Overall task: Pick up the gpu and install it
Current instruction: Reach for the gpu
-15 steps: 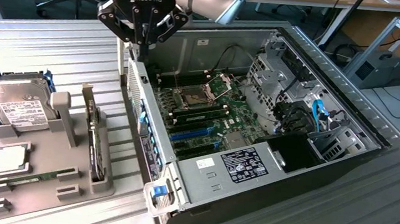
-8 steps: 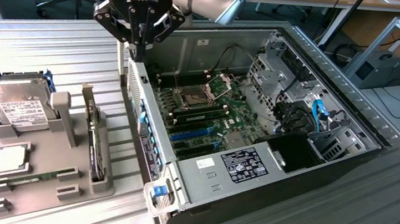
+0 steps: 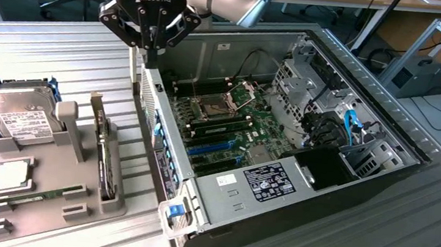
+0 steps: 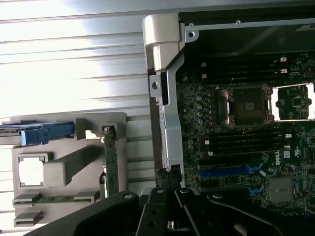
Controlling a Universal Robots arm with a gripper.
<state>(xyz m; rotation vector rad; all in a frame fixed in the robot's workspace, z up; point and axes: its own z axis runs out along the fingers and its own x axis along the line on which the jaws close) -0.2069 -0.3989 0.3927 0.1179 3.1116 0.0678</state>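
Closest to your wrist camera are the arm's black pincer fingers [image 4: 170, 191], closed tip to tip with nothing between them. In the exterior view the gripper [image 3: 151, 53] hangs over the open computer case's sheet-metal side wall [image 3: 151, 101].

The gpu [image 3: 104, 154], a thin green circuit card with a silver bracket at one end, stands on edge in a slot of the grey plastic holder [image 3: 59, 174]. You will find it at seven o'clock from the gripper in the exterior view, well apart from it, untouched. The wrist view shows the same card [image 4: 110, 162] edge-on, in its slot.

At ten o'clock from the card sits the silver boxy hard drive with a white label [image 3: 17, 111] in a blue carrier. At eight o'clock lie a square silver chip [image 3: 11, 176] and the narrow green memory stick [image 3: 32, 196].

At three o'clock is the case, with its green motherboard [image 3: 236, 131] and blue slots [image 3: 213, 147] exposed. Everything rests on a ribbed metal table [image 3: 48, 50].
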